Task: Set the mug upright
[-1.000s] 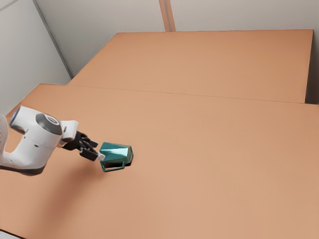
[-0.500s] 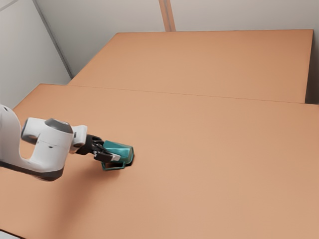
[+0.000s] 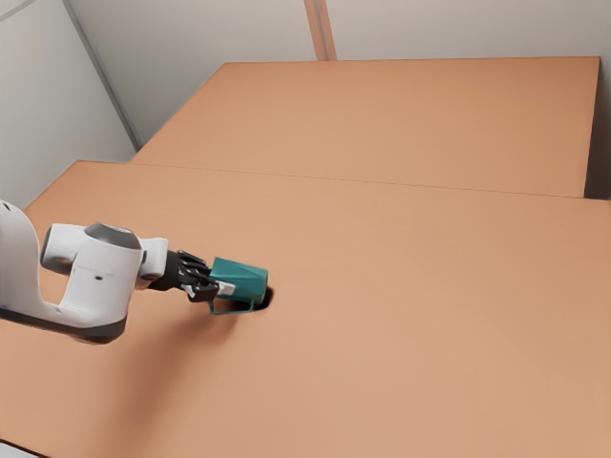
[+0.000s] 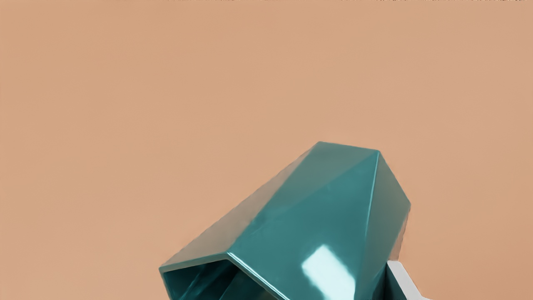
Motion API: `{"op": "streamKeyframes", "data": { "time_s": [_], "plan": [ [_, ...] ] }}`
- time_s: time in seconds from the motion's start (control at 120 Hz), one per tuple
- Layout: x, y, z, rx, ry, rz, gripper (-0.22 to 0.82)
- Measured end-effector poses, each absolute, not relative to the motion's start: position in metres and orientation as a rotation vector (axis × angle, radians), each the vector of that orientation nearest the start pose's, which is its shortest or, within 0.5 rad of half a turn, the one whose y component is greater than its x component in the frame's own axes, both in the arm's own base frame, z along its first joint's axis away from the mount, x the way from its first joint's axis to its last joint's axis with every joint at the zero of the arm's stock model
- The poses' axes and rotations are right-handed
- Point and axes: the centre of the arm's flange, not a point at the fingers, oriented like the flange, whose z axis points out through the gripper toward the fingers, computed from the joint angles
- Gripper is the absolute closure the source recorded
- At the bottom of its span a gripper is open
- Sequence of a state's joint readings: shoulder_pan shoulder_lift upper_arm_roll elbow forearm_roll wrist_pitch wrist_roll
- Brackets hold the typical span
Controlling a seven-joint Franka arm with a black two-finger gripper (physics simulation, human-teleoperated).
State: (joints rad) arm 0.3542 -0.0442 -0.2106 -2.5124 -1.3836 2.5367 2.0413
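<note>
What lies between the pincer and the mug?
Nothing: the exterior view shows the pincer right up against the mug, with no stretch of table separating them.

This is a room inside, drawn by a computer, but I can't tell if it is a home, a lab or some other place. It has plain, pale gray walls (image 3: 210, 43), and a dark line runs down where two of them seem to meet. Past the far edge of the orange-brown tabletop (image 3: 401, 334) there is another flat top (image 3: 410, 119) and an orange-brown strip (image 3: 322, 29) on the wall.
</note>
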Motion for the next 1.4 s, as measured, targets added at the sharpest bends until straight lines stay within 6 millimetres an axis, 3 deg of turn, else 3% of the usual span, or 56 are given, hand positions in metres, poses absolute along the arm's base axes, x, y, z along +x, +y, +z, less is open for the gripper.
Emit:
{"op": "streamKeyframes", "data": {
  "time_s": [0.242,0.467,0.55,0.75,0.9,0.958,1.083,1.208,1.4],
  "plan": [
    [0.459,0.07,0.311,-2.942,1.204,-1.243,0.74],
    [0.46,0.072,0.314,-2.919,1.206,-1.245,0.77],
    [0.462,0.07,0.326,-2.879,1.224,-1.256,0.78],
    [0.501,0.038,0.377,-2.672,1.535,-1.165,0.78],
    [0.532,0.03,0.405,-2.585,1.804,-0.811,0.79],
    [0.527,0.022,0.408,-2.614,1.815,-0.677,0.79],
    [0.491,0.011,0.422,-2.693,1.742,-0.43,0.79],
    [0.461,0.013,0.415,-2.813,1.545,-0.25,0.79],
    [0.448,0.016,0.396,-2.945,1.207,-0.153,0.79]
  ]
}}
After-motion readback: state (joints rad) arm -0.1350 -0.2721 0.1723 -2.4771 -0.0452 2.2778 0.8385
